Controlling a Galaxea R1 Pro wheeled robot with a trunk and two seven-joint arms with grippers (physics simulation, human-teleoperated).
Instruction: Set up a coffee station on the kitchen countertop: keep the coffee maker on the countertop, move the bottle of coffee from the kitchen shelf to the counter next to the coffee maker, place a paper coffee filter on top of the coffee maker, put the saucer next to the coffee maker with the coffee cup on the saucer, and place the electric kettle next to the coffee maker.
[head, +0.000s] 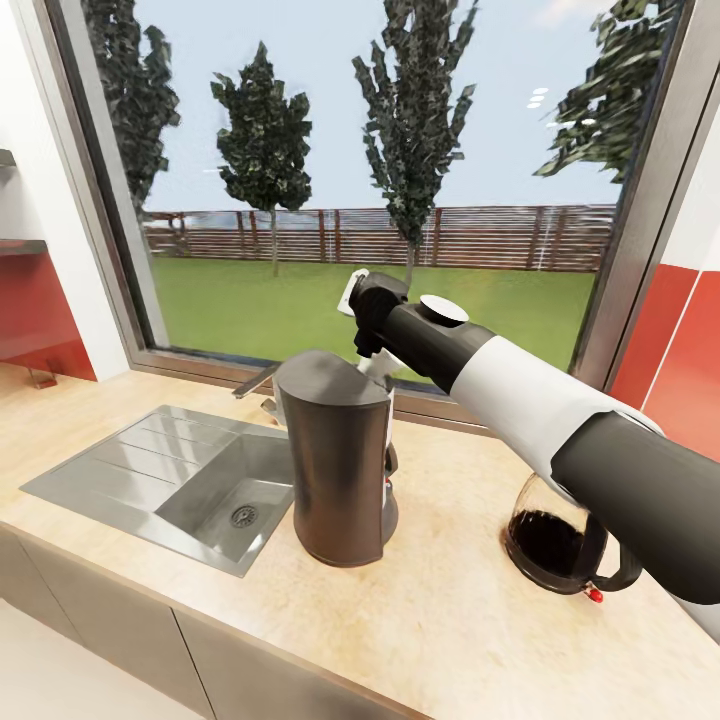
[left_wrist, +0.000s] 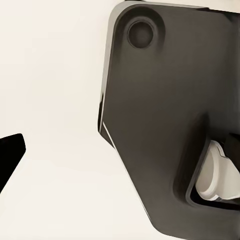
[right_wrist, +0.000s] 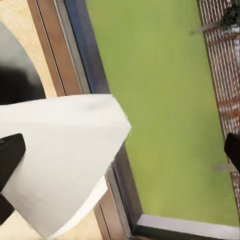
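Note:
The coffee maker (head: 335, 460), a tall dark grey cylinder, stands on the kitchen countertop (head: 450, 620) beside the sink. My right arm reaches over from the right, and its gripper (head: 378, 362) hangs just behind the coffee maker's slanted top. In the right wrist view the right gripper (right_wrist: 122, 155) is open, fingers far apart. A white paper coffee filter (right_wrist: 65, 160) lies against one finger (right_wrist: 10, 155), next to the coffee maker's top (right_wrist: 17, 75). The electric kettle (head: 550, 540) stands to the right, half hidden by my arm. My left gripper (left_wrist: 122, 152) looks open, near my dark body.
A steel sink (head: 190, 480) with a drainboard and a tap (head: 262, 385) lies left of the coffee maker. A large window (head: 380, 200) runs behind the counter. Red wall panels (head: 670, 340) stand at the right, and a shelf edge (head: 20, 245) at the far left.

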